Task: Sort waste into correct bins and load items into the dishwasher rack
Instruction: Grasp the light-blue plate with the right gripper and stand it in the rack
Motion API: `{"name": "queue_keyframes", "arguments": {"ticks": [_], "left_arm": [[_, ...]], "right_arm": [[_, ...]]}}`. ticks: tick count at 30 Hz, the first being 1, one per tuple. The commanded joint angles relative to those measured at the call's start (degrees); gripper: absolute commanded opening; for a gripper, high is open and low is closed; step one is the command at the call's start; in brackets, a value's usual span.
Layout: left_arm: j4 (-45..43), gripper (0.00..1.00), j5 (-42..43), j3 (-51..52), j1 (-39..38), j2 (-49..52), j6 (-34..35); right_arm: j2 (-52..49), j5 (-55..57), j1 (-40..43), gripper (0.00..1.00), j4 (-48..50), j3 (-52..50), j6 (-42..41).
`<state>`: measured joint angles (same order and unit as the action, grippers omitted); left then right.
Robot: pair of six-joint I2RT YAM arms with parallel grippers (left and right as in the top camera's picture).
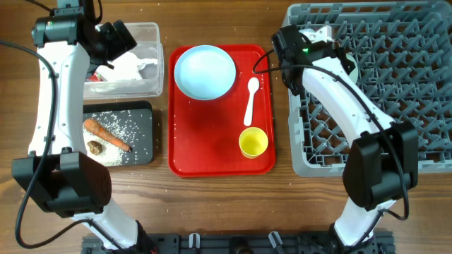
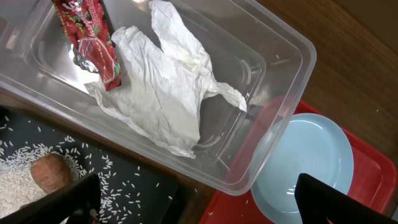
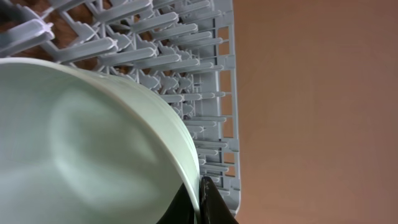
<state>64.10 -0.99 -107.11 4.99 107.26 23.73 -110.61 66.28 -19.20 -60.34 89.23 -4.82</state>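
Your right gripper [image 3: 198,202] pinches the rim of a pale green bowl [image 3: 93,143], its fingers mostly cut off at the frame's edge; the bowl fills the wrist view against the dishwasher rack [image 3: 205,93], and overhead your arm [image 1: 339,77] hides it; your left gripper [image 2: 202,200] hangs with jaws wide apart above the clear tub [image 2: 280,62] holding the napkin [image 2: 161,93] and red wrapper [image 2: 93,37]; carrot [image 1: 106,135] and rice [image 1: 123,127] lie in the black tray [image 1: 146,141]; a blue dish [image 1: 205,72], plate or bowl you cannot tell, spoon [image 1: 251,99] and yellow cup [image 1: 253,142] sit on the red tray [image 1: 212,141].
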Motion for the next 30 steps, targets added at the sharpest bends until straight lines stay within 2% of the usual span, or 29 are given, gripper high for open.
{"name": "queue_keyframes", "arguments": {"ticks": [1, 6, 9, 12, 17, 18, 22, 27, 29, 30], "left_arm": [[-0.02, 1.0, -0.37, -0.9, 0.15, 0.44, 0.74], [-0.02, 1.0, -0.37, -0.9, 0.15, 0.44, 0.74], [-0.02, 1.0, -0.37, -0.9, 0.15, 0.44, 0.74], [-0.02, 1.0, -0.37, -0.9, 0.15, 0.44, 0.74], [-0.02, 1.0, -0.37, -0.9, 0.15, 0.44, 0.74], [-0.02, 1.0, -0.37, -0.9, 0.15, 0.44, 0.74], [-0.02, 1.0, -0.37, -0.9, 0.15, 0.44, 0.74], [-0.02, 1.0, -0.37, -0.9, 0.17, 0.44, 0.74], [-0.02, 1.0, -0.37, -0.9, 0.17, 0.44, 0.74], [-0.02, 1.0, -0.37, -0.9, 0.17, 0.44, 0.74]], "right_arm": [[-1.6, 2.32, 0.09, 0.04, -0.55, -0.48, 0.17], [-1.6, -2.23, -3.65, 0.04, -3.67, -0.48, 0.42], [-1.6, -5.09, -6.16, 0.07, -3.63, -0.48, 3.85], [-1.6, -11.34, -7.21, 0.38, -3.96, -0.48, 9.62], [-1.57, -12.79, -9.44, 0.64, -5.09, -0.39, 9.09], [-1.46, -13.73, -9.55, 0.73, -5.07, -0.04, 7.02], [-0.33, -15.72, -9.55, 0.81, -4.74, 4.42, 4.66], [3.54, -30.56, -9.55, 0.9, -4.92, 12.81, 7.02], [5.99, -44.87, -9.55, 0.9, -5.66, 13.22, 6.99], [6.49, -55.47, -9.55, 0.95, -6.45, 13.2, 8.0]]}}
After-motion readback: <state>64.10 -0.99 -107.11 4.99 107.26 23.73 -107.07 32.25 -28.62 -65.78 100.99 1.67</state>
